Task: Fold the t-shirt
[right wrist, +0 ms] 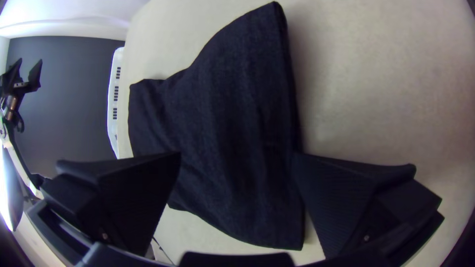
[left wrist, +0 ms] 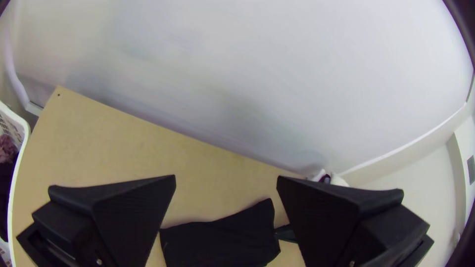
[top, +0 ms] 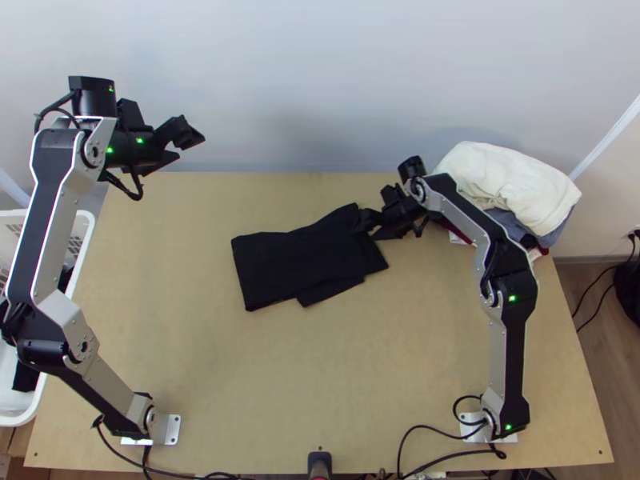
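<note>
1. A middle folding step appears to be in hand: the black t-shirt (top: 296, 256) is being shown as a flat, partly folded bundle on the desk (top: 360, 376), its layers lying unevenly.
2. The right gripper (top: 370, 227) is being seen low over the shirt's flared end; its fingers are being held apart, with dark cloth lying between them and nothing clamped.
3. The left gripper (top: 192, 147) is being held up and away from the shirt, near the desk's far left corner, with its fingers parted and nothing between them.
4. For the next move, the flared end is probably needing to be pinched by the right gripper, then laid inward or squared; a single caught layer could be dragging the bundle askew.
5. Matte, soft, finely woven fabric is being shown below the right gripper, with shallow creases, one pointed corner and a stepped lower edge.
6. Beside the right gripper, a rounded, puffy heap of cream fabric (top: 504, 180) is being seen; outward from the left gripper, a slotted white plastic basket (top: 16, 400) is being shown.
</note>
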Available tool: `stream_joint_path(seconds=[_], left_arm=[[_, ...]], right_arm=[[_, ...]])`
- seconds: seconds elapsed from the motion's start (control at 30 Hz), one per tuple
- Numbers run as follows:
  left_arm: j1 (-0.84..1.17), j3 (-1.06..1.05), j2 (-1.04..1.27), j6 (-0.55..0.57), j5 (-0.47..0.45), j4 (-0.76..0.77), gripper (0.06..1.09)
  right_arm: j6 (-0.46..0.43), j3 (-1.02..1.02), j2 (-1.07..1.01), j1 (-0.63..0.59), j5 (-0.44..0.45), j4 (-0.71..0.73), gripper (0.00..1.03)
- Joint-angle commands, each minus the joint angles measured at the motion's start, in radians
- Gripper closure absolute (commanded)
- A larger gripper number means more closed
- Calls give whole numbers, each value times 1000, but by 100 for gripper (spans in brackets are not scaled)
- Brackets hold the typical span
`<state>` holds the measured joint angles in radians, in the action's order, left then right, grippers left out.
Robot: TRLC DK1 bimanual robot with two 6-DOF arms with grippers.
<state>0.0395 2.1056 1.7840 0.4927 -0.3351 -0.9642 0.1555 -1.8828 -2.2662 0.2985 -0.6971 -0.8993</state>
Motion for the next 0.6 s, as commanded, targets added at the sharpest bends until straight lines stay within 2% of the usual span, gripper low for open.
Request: stream_joint_path(seconds=[0.0, 0.33, 0.57], left_arm=[[-12, 27, -24, -11, 5, -13, 10], [-23, 27, -31, -11, 5, -18, 10], [-29, 27, -37, -13, 5, -22, 10]], right_arm=[[-5, 5, -42, 48, -10, -1, 4], [22, -21, -52, 156, 4, 10, 4], [33, -36, -61, 199, 59, 17, 4]])
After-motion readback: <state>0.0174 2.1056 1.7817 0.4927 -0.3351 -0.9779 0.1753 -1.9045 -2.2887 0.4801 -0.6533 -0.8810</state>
